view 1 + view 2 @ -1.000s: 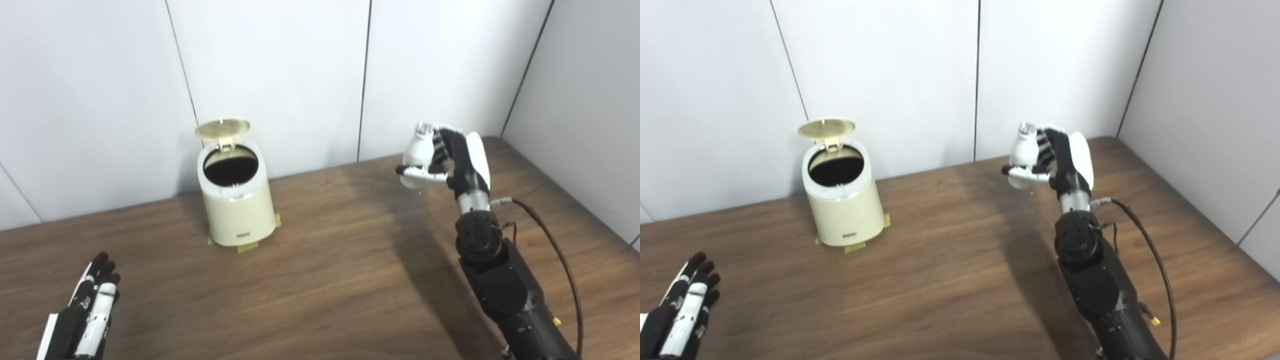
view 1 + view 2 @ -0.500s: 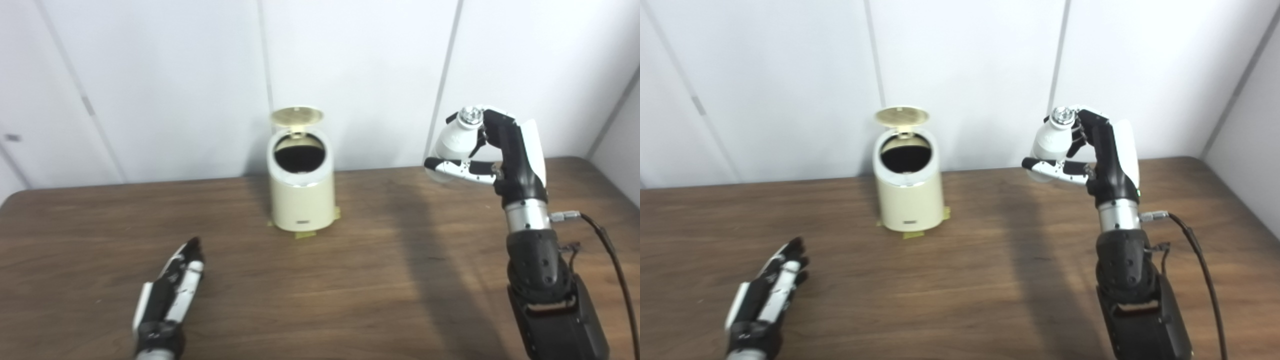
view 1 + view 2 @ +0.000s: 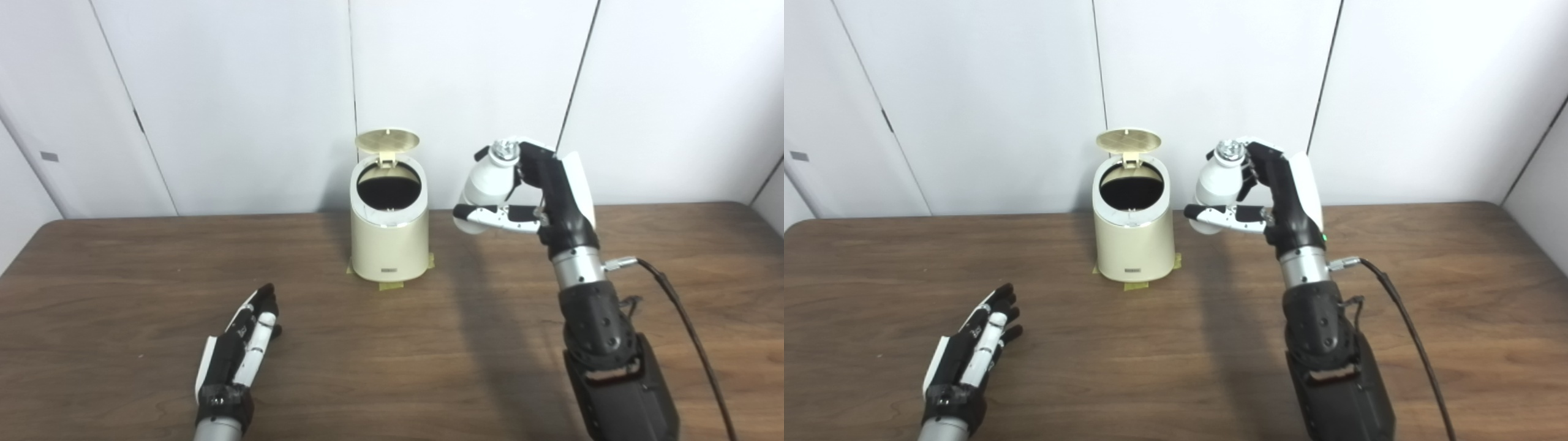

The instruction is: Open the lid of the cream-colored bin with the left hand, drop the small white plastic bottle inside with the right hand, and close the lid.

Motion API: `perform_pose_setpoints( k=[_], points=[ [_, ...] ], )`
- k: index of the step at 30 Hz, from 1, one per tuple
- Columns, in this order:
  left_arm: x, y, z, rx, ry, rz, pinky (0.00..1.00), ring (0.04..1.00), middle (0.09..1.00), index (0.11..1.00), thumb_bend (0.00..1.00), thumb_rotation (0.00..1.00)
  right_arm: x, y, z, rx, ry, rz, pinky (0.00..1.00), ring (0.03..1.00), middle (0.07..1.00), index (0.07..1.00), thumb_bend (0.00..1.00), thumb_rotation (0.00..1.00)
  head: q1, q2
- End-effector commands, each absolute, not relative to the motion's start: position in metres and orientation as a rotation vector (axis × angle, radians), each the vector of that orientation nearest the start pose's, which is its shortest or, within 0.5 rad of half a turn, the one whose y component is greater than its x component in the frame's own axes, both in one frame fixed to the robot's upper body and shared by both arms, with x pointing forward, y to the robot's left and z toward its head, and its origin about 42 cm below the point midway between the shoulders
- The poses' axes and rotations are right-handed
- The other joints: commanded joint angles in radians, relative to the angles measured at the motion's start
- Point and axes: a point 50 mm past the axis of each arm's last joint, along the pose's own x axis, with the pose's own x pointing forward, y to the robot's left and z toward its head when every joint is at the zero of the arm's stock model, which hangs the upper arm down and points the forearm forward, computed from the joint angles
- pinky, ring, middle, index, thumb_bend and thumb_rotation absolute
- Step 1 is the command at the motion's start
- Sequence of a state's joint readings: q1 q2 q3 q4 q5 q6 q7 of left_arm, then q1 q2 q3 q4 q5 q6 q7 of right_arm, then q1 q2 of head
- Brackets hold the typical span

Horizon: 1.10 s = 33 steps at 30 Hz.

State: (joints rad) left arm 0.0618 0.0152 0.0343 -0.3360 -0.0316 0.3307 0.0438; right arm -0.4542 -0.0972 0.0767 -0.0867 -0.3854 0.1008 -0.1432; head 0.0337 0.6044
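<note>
The left hand point(image 3: 236, 355) lies low over the brown wood-grain table point(image 3: 122, 275) at the near left, its black and white fingers stretched out side by side and holding nothing, well apart from everything else. Farther back and toward the middle stands the cream-coloured cylindrical plastic bin point(image 3: 389, 236), close to the white panelled wall point(image 3: 245, 92), with strips of yellowish tape point(image 3: 392, 285) showing under its base. Its round hinged lid point(image 3: 387, 140) is tipped up at the far side, so the dark mouth is exposed and the opening step looks done. Just right of the bin, raised off the table at about the height of the rim, the right hand point(image 3: 539, 196) is closed around the small white plastic bottle point(image 3: 487, 184), which sits tilted with its silvery cap uppermost and the thumb passing across its near side. The bottle is beside the mouth, not above it, so a release here would likely send it onto the table or bouncing off the rim. Moving across too low could knock the bin's wall, and brushing the raised lid might tip it shut before the drop.
</note>
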Motion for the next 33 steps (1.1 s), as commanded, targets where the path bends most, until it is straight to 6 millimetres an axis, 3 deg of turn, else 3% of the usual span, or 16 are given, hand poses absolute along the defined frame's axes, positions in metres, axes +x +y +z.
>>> perform_pose_setpoints(
  k=[1,19,33],
  points=[
    [0.258,0.223,0.153,-0.019,0.02,0.089,0.89,0.911,0.917,0.909,0.52,0.66,0.404,-0.175,0.299,-0.421,-0.636,-0.107,0.29,0.358,0.462,0.553,0.51,0.0,0.004,-0.004],
    [0.259,0.221,0.15,-0.044,0.017,0.1,0.88,0.905,0.91,0.921,0.5,0.64,0.456,-0.119,0.303,-0.378,-0.588,-0.121,0.29,0.361,0.477,0.54,0.51,0.0,0.01,-0.02],
    [0.261,0.221,0.148,-0.053,0.014,0.102,0.88,0.912,0.923,0.928,0.47,0.61,0.468,-0.086,0.292,-0.351,-0.567,-0.074,0.3,0.37,0.49,0.53,0.51,0.0,0.005,-0.028]
  ],
)
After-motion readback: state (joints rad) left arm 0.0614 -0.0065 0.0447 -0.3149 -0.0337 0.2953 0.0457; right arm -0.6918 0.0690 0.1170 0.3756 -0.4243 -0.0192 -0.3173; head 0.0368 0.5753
